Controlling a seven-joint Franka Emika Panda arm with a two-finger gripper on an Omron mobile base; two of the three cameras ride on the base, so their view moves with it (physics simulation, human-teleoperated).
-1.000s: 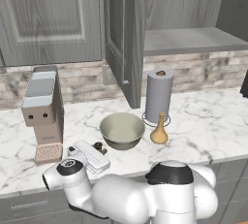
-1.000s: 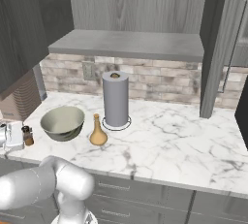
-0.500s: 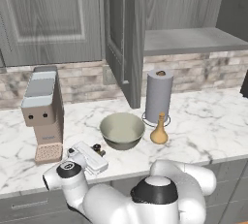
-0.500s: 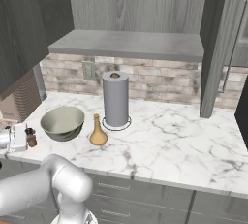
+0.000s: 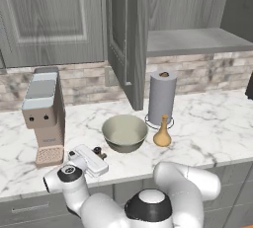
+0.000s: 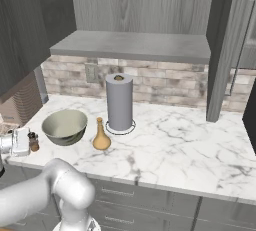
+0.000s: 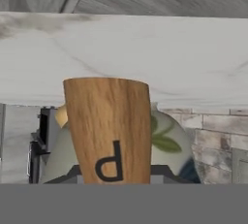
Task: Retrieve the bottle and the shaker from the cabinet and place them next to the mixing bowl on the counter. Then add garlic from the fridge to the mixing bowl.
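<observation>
cabinets (image 5: pixel 54 19): grey wood | backsplash (image 6: pixel 165 87): brick | counter (image 6: pixel 180 145): white marble

Counter (image 5: pixel 207 123) right of paper towel roll (image 5: pixel 161 97) open

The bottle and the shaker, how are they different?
The bottle is tan and pear-shaped with a thin neck; the shaker is a straight wooden tube with a letter on it. The bottle stands free on the counter, right of the mixing bowl; the shaker is left of the bowl, held in the shut tool. Both are small.

Even, soft rendered light, faint shadows, no glare; hand view slightly blurry.
</observation>
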